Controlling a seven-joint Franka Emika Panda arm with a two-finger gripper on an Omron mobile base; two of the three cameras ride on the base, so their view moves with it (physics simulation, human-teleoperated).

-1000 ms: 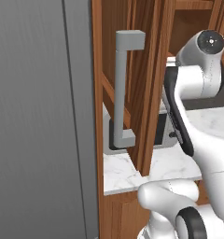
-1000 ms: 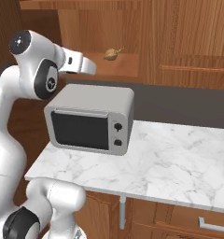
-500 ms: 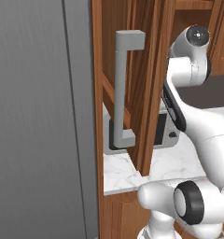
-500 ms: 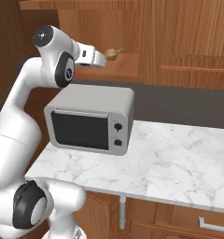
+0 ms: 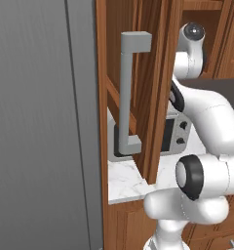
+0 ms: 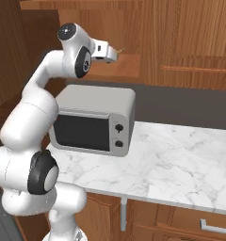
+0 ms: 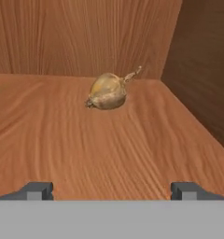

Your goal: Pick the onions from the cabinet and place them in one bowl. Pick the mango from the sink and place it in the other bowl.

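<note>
Since a second ago the arm has swung up and forward, carrying its hand toward the open cabinet shelf.

Left base view: the cabinet door (image 5: pixel 155 88) stands open edge-on, its grey handle (image 5: pixel 130 93) facing the camera, with the microwave (image 5: pixel 173 134) partly showing behind it. The arm rises at the right, and the door and the arm's own links hide the shelf and whatever lies on it.

Right base view: the gripper (image 6: pixel 114 52) reaches over the microwave (image 6: pixel 93 120) onto the shelf (image 6: pixel 129 66). Just past its tip a thin tan stem shows; the bulb itself is masked by the hand.

Hand view: the tan onion (image 7: pixel 108 91) lies on its side on the wooden shelf (image 7: pixel 86 149), near the right-hand wall, stem pointing up and right, well ahead of the fingertips (image 7: pixel 37 190). The fingers are spread as wide as they go and hold nothing.

To do the reach well, I would drive straight ahead, keeping the bulb centred between the fingers, and close across its round body rather than the stem, minding the right wall. A dark green speck at the left edge is cut off and too small to identify; the red onion I cannot place.
</note>
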